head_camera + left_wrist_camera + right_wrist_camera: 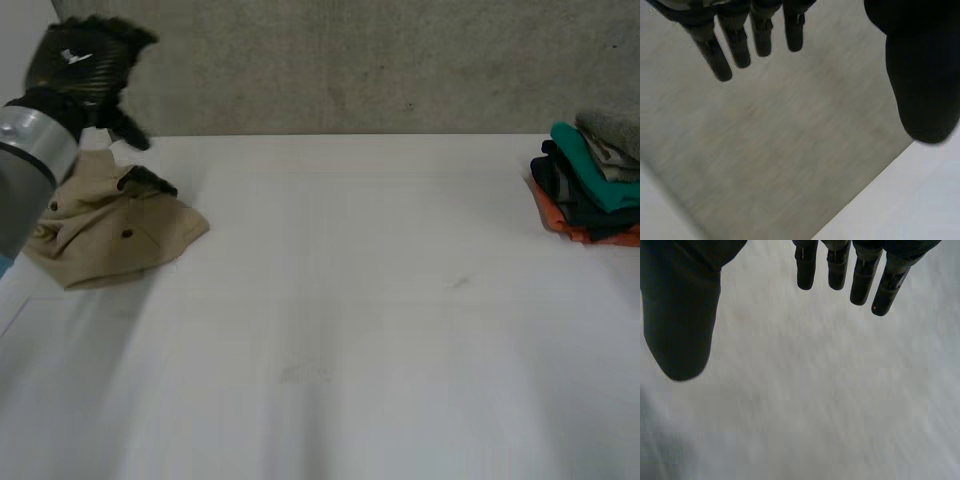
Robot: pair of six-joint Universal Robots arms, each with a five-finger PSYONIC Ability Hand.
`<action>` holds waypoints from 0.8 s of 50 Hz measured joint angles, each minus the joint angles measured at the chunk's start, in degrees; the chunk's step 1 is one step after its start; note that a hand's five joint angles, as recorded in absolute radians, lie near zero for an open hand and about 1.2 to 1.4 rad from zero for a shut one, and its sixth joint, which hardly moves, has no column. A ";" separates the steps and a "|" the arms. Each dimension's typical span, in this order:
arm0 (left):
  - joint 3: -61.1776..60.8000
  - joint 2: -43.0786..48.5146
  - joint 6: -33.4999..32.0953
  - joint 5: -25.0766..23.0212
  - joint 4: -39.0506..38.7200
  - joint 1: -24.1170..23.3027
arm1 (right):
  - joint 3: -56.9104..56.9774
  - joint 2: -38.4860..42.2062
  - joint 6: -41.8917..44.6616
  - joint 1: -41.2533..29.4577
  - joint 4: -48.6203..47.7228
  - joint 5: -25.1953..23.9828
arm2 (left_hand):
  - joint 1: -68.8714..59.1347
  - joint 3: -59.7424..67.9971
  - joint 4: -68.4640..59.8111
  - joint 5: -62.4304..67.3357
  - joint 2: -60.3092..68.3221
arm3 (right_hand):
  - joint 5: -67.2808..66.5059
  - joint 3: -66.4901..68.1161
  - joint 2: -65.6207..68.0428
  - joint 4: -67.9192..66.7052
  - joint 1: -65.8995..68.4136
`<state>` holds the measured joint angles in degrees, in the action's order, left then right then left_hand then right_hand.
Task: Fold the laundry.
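Closest to the head camera is the left arm [28,150], and partly behind it lies the tan garment [120,235], crumpled in a loose heap at the far left of the white table [350,330]. It looks light, soft and floppy, with small dark buttons, so it should drape rather than hold a shape. An outer edge or corner of the heap seems the best place to pinch it and draw it out flat. Above it hangs the left hand [85,65], fingers straight and thumb apart, holding nothing. Over bare table, the right hand [680,315] is likewise spread and empty. Well apart, at the far right, sits a stack of folded clothes [590,190].
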<state>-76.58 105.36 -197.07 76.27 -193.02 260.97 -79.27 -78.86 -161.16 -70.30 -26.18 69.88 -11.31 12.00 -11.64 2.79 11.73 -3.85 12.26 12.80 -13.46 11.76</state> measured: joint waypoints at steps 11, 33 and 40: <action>9.43 24.65 -21.11 -3.09 3.63 12.64 | -25.30 -6.64 -6.63 -23.94 -17.12 -9.54 | -0.01 0.00 0.00 0.00 0.00 | 0.00 0.00 0.00 0.00 0.00; 10.14 24.28 -22.50 -4.50 -0.24 3.48 | -31.68 -2.96 2.33 -22.84 -6.57 -9.06 | -49.44 53.81 -56.30 51.45 55.93 | 0.27 0.00 0.00 0.00 0.00; -1.28 10.86 -13.39 -4.51 -5.90 -11.44 | -31.28 -5.59 1.75 -21.41 -6.34 -7.05 | -49.53 55.34 -56.86 51.94 56.21 | 0.27 0.00 0.00 0.00 0.00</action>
<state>-77.86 116.22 -210.46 71.76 -198.93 249.53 -110.55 -84.45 -159.41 -91.70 -32.52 62.83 -60.84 67.34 -68.50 54.73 67.93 -3.58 12.26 12.80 -13.46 11.76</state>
